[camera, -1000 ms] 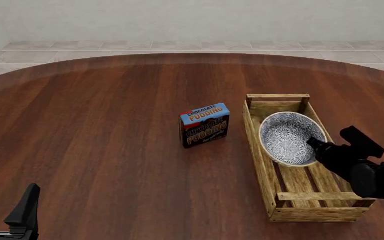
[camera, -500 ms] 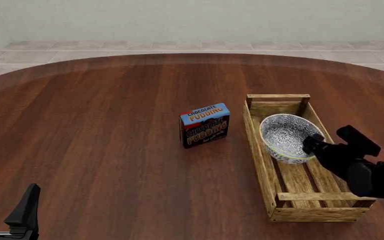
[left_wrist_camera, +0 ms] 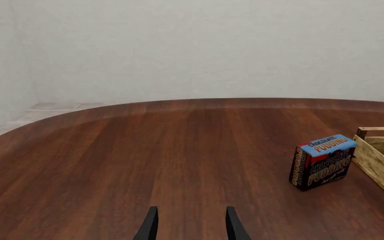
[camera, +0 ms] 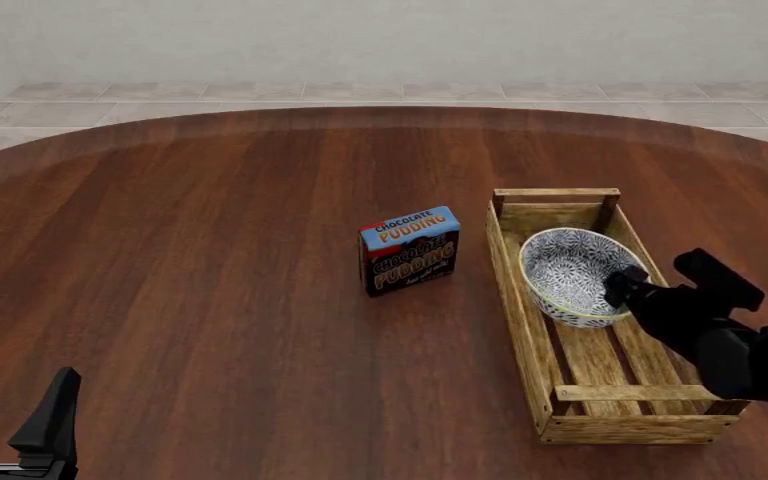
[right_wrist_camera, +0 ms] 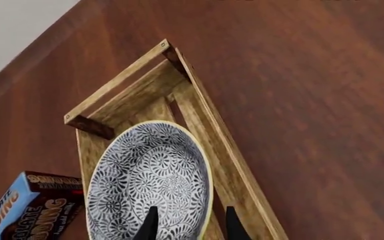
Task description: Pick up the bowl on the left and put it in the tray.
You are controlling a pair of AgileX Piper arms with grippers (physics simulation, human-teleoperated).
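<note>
Bowl [camera: 571, 275] has dropped lower into the tray [camera: 515, 290] than 1 s ago and barely shifted since, right gripper [camera: 620, 288] already open around its near rim, so lift straight up, left gripper [camera: 17, 412] idle and spread.

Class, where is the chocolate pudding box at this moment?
In the front view, the pudding box stands upright on the table near its centre, just left of the tray that holds the bowl.

Pudding box [camera: 411, 250] upright, mid-table; round wooden table [camera: 197, 260]; tiled floor [camera: 357, 92] beyond.
</note>
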